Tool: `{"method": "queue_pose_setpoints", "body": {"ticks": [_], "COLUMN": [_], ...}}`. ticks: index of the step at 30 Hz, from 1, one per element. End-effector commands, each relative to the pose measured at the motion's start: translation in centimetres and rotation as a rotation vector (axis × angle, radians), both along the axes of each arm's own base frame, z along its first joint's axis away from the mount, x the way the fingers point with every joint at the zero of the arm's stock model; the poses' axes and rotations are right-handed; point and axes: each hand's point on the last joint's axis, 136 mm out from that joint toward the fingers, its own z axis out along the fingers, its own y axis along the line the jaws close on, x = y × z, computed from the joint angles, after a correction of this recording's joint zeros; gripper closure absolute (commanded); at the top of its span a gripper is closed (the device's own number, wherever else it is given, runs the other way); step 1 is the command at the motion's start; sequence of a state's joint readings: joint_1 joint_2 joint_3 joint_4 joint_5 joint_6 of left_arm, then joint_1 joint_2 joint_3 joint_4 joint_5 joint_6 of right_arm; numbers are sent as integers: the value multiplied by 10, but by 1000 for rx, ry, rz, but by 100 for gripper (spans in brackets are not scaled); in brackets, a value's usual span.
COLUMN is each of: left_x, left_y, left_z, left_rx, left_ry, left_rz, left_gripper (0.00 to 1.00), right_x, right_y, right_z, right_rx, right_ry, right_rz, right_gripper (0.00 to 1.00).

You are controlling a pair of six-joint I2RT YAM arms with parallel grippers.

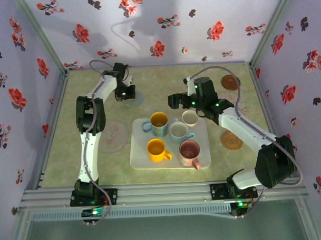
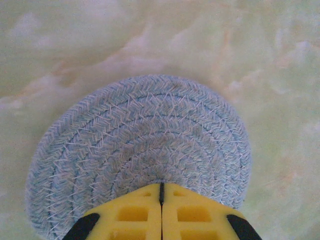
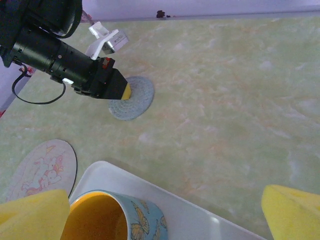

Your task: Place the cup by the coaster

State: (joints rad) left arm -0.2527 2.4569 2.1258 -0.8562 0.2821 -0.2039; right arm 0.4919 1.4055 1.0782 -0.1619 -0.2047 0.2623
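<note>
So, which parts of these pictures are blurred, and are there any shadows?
Left wrist: the woven coaster is sharp, the table beyond it soft. Right wrist: the near yellow fingers are blurred. Top external: arm shadows fall on the back wall.

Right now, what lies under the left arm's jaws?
A round blue woven coaster on the green marbled table. The shut jaws cover its near edge, so whether they touch it cannot be seen.
</note>
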Motion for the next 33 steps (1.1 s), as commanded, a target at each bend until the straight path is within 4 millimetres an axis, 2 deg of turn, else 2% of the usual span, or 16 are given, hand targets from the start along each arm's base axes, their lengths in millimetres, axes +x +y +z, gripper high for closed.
{"method": "queue_pose_setpoints", "body": {"ticks": [1, 13, 24, 33], "left_x": [-29, -36, -36, -30], "left_y": [-13, -30, -31, -40], "left_z": [-36, -42, -44, -27], "left_rx": [4, -14, -8, -62], "left_ry": [137, 160, 163, 139], "left_rz": [-65, -102, -114, -121], "left_gripper": [92, 90, 86, 79], "right_x": [-4, -5, -3, -3], "right_y": [-3, -5, -4, -4], "right_z": [4, 4, 4, 7], "right_rx": [-24, -42, -41, -43], "right_ry": [-19, -26, -24, -27], "right_rz": [-4, -3, -2, -2], "right_gripper": [0, 0, 0, 0]}}
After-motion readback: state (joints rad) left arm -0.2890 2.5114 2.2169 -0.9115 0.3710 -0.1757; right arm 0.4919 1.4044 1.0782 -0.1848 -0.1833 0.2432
